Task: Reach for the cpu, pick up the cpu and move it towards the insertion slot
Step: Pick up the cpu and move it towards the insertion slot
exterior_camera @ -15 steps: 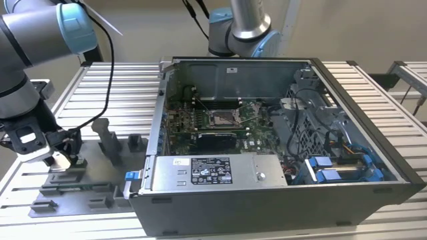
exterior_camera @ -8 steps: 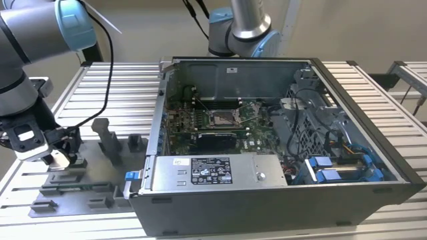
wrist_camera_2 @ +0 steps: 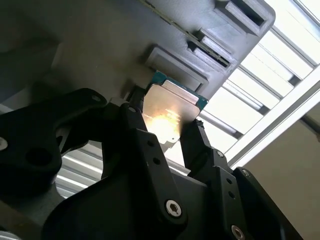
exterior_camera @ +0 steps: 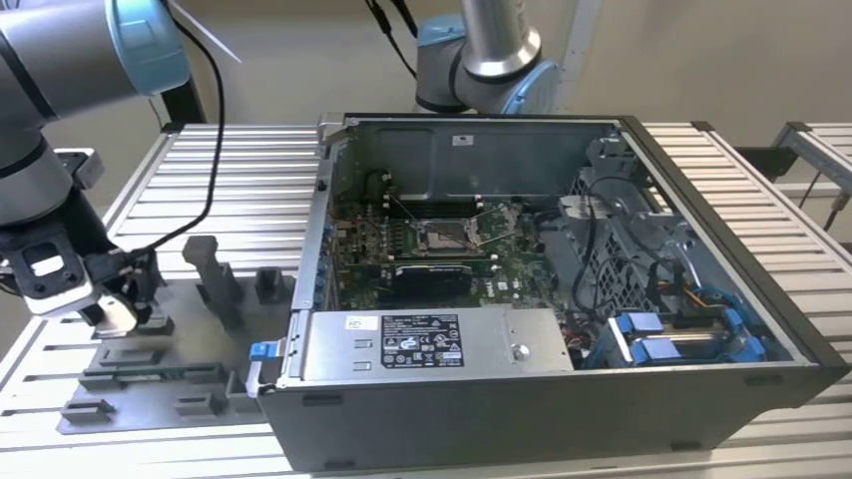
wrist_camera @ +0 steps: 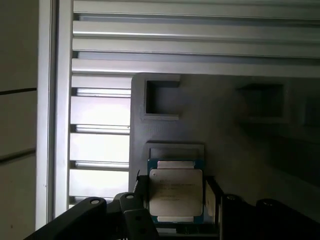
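Observation:
The cpu [wrist_camera: 176, 192] is a pale silvery square chip with a teal edge. It sits between the two black fingers [wrist_camera_2: 192, 135] of my gripper [wrist_camera_2: 162, 122], which press on its opposite sides. In both wrist views it lies just over a rectangular recess of the grey fixture plate [wrist_camera: 225, 125]. In the exterior view my gripper [exterior_camera: 118, 311] hangs low over that fixture plate [exterior_camera: 147, 374] at the exterior view's left. The insertion slot [exterior_camera: 446, 235] is a silver-framed socket on the green board inside the open computer case, well away toward the exterior view's right.
The open computer case [exterior_camera: 692, 299] stands on a slatted metal table [exterior_camera: 226, 170]. A grey power supply [exterior_camera: 426, 344] with a black label fills its front. Upright grey fixture blocks [exterior_camera: 213, 269] rise between my gripper and the case. A second arm [exterior_camera: 486, 55] stands behind the case.

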